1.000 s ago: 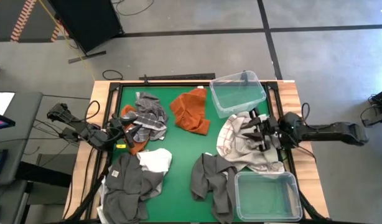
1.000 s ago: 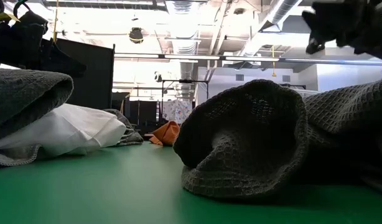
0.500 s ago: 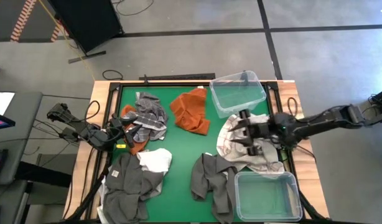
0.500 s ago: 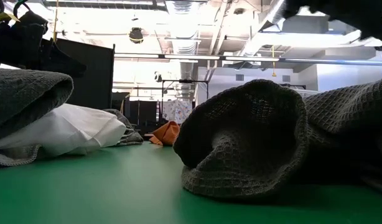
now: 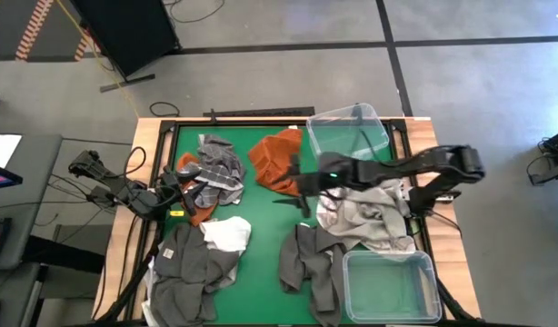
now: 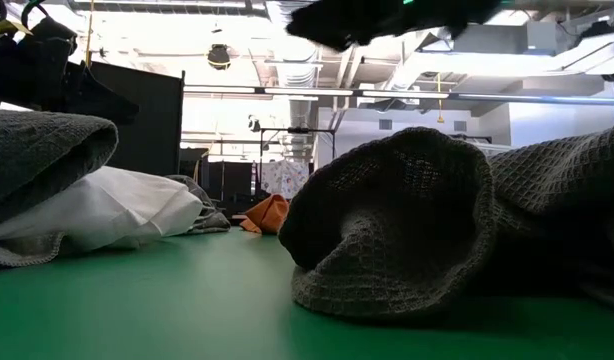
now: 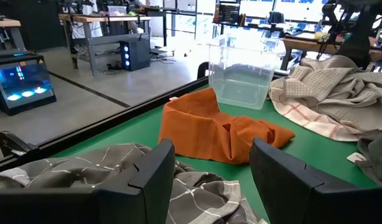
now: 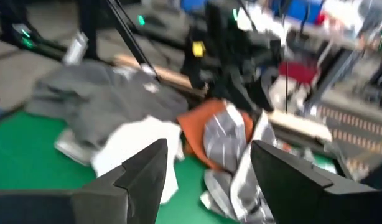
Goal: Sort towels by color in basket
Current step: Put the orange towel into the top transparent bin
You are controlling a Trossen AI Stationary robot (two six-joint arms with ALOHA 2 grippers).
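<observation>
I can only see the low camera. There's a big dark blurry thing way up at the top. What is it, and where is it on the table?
Observer: That's the right arm. From above, the right claw hangs over the green mat, just beside the rust orange towel.
Kid: Is it holding a towel?
Observer: No. Its wrist camera shows the claw open, with nothing between the fingers.
Kid: Where do the towels go? I don't see any basket.
Observer: There are two clear bins on the right side, the far clear bin and the near clear bin. Both look empty.
</observation>
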